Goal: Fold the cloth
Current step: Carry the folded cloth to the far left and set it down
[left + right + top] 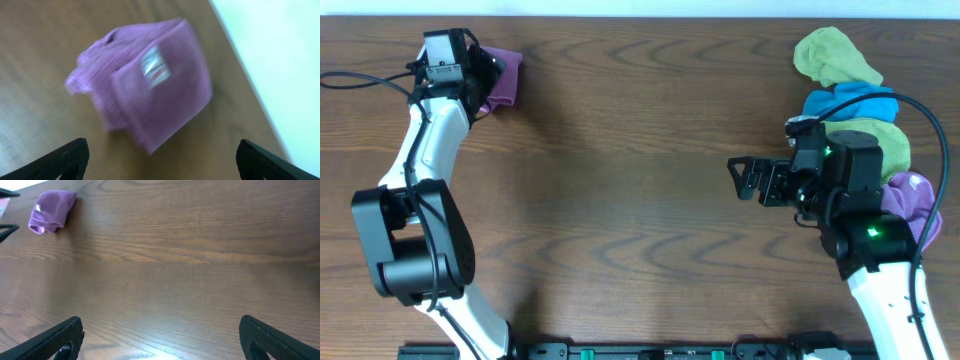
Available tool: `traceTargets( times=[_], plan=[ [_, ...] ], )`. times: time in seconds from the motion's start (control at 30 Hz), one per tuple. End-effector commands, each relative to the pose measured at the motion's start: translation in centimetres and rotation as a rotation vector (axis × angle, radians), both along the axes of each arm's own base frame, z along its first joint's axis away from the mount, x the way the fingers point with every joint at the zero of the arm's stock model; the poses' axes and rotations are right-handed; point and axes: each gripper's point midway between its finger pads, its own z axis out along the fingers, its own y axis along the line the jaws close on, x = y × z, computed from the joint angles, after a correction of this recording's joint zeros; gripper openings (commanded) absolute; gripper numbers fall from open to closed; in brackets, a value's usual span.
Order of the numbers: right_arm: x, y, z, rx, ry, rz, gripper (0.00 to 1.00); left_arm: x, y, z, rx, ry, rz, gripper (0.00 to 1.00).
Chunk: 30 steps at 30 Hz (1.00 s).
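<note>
- The cloth (pixel 145 90) lies on the counter (pixel 620 150) as a folded mauve bundle in the far left corner, close to the counter's back edge.
- Its white tag (pixel 155 66) faces up on the top layer. The left wrist view is blurred, so finer folds cannot be made out.
- The left end effector (pixel 483 72) hangs at the cloth's left side. From overhead its dark fingers overlap the bundle's edge, and whether they touch cannot be told.
- In the left wrist view both of its fingertips sit wide apart at the bottom corners, with the cloth ahead of them and nothing gripped between.
- The right end effector (pixel 745 178) is well apart from the cloth, over bare counter on the right half. Its jaws are spread wide and hold nothing.
- Behind the right arm, a pile rests by the right edge: a green cloth (pixel 835 55), a blue cloth (pixel 850 103), another green one, and a lavender-purple cloth (pixel 910 200).
</note>
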Motion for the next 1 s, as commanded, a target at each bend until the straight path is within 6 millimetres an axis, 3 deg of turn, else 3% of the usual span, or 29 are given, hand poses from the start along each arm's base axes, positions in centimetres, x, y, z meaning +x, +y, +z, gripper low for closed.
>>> traceTargets(
  times=[0.0,0.17,0.47,0.57,0.73,0.97],
  plan=[
    [-0.1,-0.1,0.1,0.011,0.001,-0.009,0.99,-0.8,-0.4,3.1,0.064,-0.016,-0.116,0.95],
    [-0.1,-0.1,0.1,0.011,0.001,-0.009,0.99,-3.9,-2.6,6.5,0.104,0.006,-0.33,0.95],
    [-0.1,-0.1,0.1,0.011,0.001,-0.009,0.99,-8.8,-1.9,12.7,0.252,-0.011,-0.364,0.95],
    [-0.1,-0.1,0.1,0.011,0.001,-0.009,0.99,-11.0,-2.1,13.5,0.273,0.02,-0.395,0.95],
    [-0.1,-0.1,0.1,0.011,0.001,-0.009,0.99,-16.4,-2.8,13.9,0.265,0.129,-0.441,0.95],
    [-0.1,-0.1,0.1,0.011,0.001,-0.009,0.99,-21.9,-3.6,16.7,0.314,0.109,-0.488,0.95]
  ],
)
